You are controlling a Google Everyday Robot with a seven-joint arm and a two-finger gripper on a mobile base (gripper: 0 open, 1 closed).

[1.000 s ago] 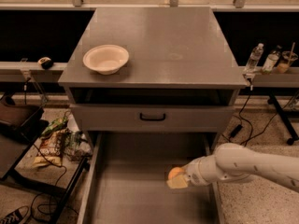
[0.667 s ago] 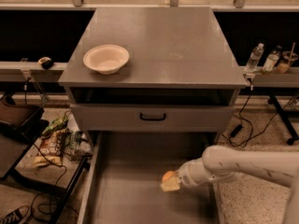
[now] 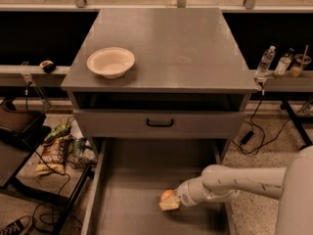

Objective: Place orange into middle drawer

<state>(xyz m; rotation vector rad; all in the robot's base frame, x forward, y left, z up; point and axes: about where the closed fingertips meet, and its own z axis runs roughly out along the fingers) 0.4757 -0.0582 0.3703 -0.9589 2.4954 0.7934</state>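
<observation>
Since a second ago my arm (image 3: 234,180) has swung leftward and dropped, carrying the orange (image 3: 167,195) away from the right wall and toward the centre of the middle drawer (image 3: 132,180); the drawer itself has not shifted. The gripper (image 3: 169,202) now sits low inside the open box, close above its bare floor, and as far as I can make out its fingers are pinched on the orange, one pale finger showing just beneath the fruit.

Whether the fruit touches the floor I cannot tell, and that is my main worry; if I let go with air beneath it, a round, smooth fruit will bounce and roll on that flat metal. It would probably stay within the thin side walls, but the front edge is out of view, so I cannot judge how much margin lies that way.

A second risk is pressing down too far; the fingers could scrape the floor or squash the fruit. A third is the retreat; lifting carelessly could clip the drawer front (image 3: 122,124) above, or nudge the freed orange. The white bowl (image 3: 110,61) on top is well apart and not at risk.
</observation>
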